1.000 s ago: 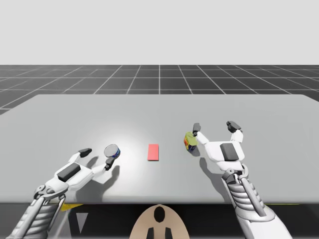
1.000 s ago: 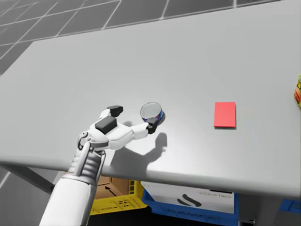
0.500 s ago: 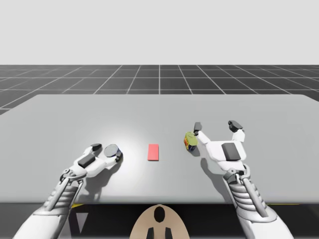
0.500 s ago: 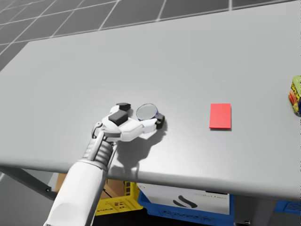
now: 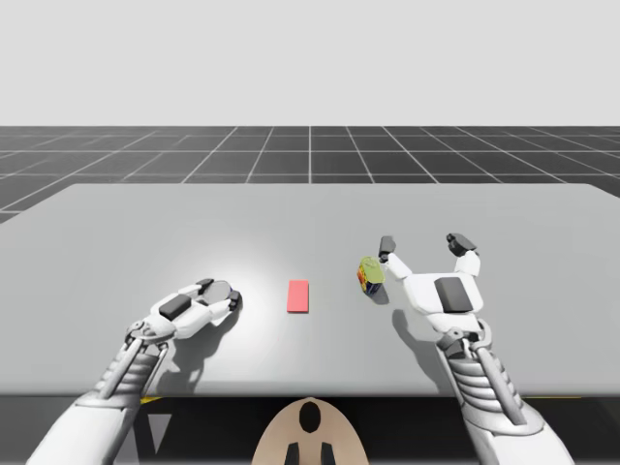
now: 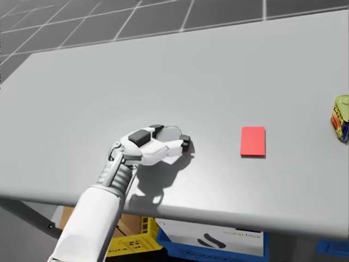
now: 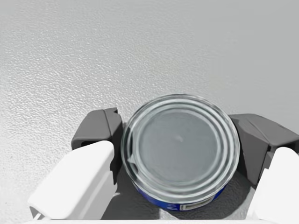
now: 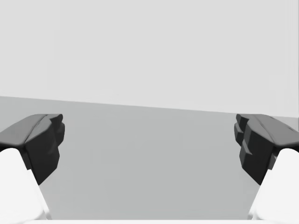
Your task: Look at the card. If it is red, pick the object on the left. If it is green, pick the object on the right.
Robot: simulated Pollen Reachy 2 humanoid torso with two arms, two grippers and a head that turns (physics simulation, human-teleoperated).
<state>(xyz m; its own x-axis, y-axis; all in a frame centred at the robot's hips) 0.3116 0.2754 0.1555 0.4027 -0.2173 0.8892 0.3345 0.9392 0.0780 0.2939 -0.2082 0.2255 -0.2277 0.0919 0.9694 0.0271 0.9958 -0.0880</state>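
Compared with a second ago, shows blue can (image 7: 180,149), left of red card (image 5: 298,295) near table's front edge, now clamped from both sides by lowered left gripper (image 6: 171,136). Fits red card's rule of taking left object. Leaves right gripper (image 5: 423,241) spread wide, just beside yellow-green can (image 5: 370,275), uninvolved. Sets all on plain grey table (image 5: 504,208); beyond, dark grid floor (image 5: 310,145).
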